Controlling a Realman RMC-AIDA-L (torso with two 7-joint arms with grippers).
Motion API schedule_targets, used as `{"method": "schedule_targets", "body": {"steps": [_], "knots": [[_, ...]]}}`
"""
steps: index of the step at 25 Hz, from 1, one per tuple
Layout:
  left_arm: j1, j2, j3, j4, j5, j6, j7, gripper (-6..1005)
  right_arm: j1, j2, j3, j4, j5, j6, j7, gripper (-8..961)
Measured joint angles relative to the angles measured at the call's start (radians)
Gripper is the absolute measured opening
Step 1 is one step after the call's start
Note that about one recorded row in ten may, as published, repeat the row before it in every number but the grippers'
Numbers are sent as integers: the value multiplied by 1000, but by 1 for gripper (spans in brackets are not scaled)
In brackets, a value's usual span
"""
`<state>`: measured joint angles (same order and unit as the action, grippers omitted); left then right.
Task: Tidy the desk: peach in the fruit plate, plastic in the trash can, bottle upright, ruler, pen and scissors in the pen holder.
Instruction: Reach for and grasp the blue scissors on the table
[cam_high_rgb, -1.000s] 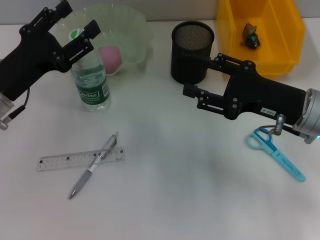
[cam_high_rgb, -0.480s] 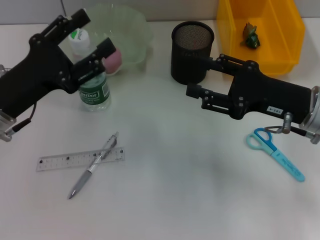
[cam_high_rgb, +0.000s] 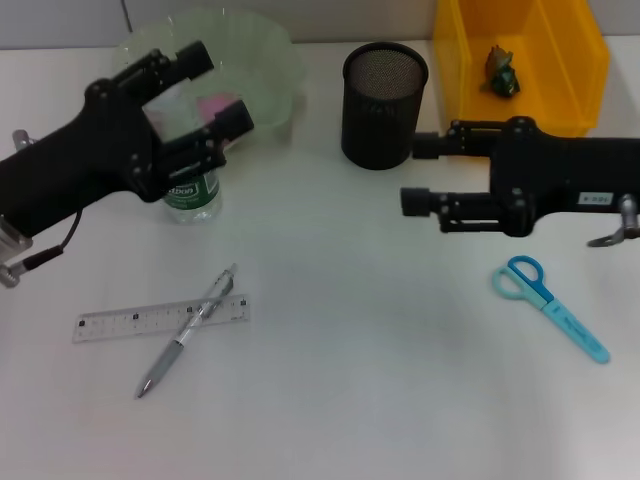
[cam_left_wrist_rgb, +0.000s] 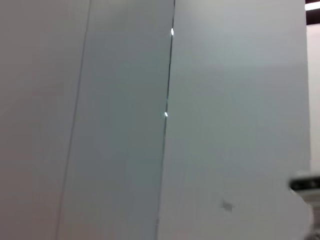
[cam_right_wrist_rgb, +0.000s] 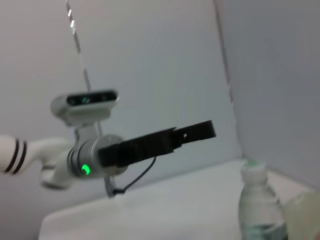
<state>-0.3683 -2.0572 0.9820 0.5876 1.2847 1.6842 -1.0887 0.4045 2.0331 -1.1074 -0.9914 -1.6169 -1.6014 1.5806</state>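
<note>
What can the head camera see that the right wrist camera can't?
Only the head view shows the ruler, pen, scissors, pen holder, yellow bin and the right gripper. The right wrist view shows the wall behind the desk. Both show the bottle and the left gripper.

Two black arms with silver ends

The left gripper (cam_high_rgb: 205, 85) is black, with two long flat fingers (cam_high_rgb: 190, 55) made of thin bars. The arm behind it is a chunky black block. It ends in a silver ring, and a thin black cable loops out beside it. The right gripper (cam_high_rgb: 425, 172) is black too, with square finger tips. Its block has a small white label with tiny writing. A silver bit sticks out by the label
</note>
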Motion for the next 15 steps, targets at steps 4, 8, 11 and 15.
{"method": "schedule_targets", "body": {"steps": [4,8,11,15], "knots": [[-3,25,4,25,98,9,-100,787,86,-18,38,-29,-151,-84,133,705],[-2,38,-1,33,204,51,-140,787,167,-16,35,-40,-289,-125,184,705],[0,38,-3,33,211,54,-140,787,192,-9,32,-40,-329,-125,190,705],[22,50,-4,38,257,70,-162,787,272,9,17,-38,-423,-141,253,704]]}}
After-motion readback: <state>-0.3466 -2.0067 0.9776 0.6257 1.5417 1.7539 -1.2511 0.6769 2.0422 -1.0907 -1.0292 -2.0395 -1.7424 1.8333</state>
